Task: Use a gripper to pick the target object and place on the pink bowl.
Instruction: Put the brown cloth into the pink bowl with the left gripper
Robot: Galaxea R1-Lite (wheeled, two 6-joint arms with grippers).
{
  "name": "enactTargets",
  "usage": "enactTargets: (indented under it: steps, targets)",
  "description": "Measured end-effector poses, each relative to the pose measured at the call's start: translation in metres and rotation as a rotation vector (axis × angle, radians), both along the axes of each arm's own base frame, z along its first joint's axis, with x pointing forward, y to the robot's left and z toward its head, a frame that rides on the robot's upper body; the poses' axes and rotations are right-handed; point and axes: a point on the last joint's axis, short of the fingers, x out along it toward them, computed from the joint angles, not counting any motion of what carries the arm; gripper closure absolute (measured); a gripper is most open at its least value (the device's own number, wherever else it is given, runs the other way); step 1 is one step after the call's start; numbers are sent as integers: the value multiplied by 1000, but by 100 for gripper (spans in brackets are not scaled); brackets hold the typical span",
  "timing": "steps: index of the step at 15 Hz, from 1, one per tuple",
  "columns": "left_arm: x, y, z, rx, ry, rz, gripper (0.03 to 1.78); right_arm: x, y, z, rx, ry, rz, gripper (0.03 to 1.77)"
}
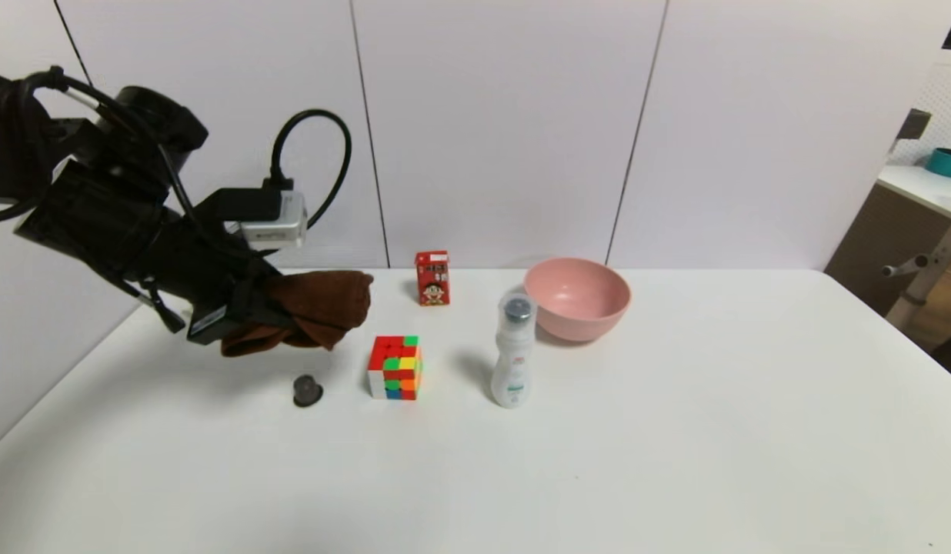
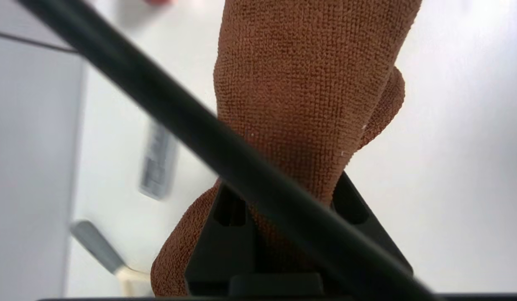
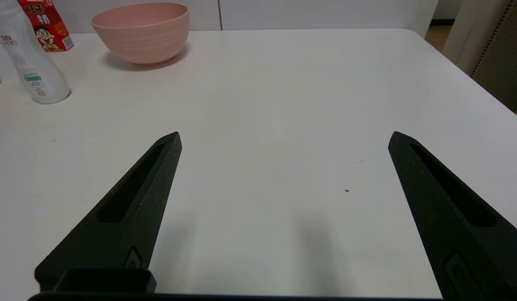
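Have right gripper [image 3: 285,138] parked nearer than pink bowl [image 1: 572,308], with jaws spread wide. See white bottle [image 1: 514,362] upright just in front of bowl; multicoloured cube [image 1: 396,368] farther left. Have left gripper [image 2: 290,188] well left of bowl, closed on brown towel [image 2: 313,83], pinching folded cloth, with loose ends sticking out past both jaws, held above table [image 1: 598,462].

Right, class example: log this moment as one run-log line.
left claw: shut on brown towel | towel: above table, left of pink bowl | right claw: open, idle | placing: not yet done
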Motion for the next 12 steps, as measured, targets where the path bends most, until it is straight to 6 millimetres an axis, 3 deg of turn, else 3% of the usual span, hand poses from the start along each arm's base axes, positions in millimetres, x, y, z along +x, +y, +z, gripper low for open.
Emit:
enactTargets:
  steps: [5,12]
  targets:
    - [23,-44,45,-109,-175,-52,139,0,0,0,0,0,-1,9]
    - [78,-131,45,-444,-395,-76,139,0,0,0,0,0,0,9]
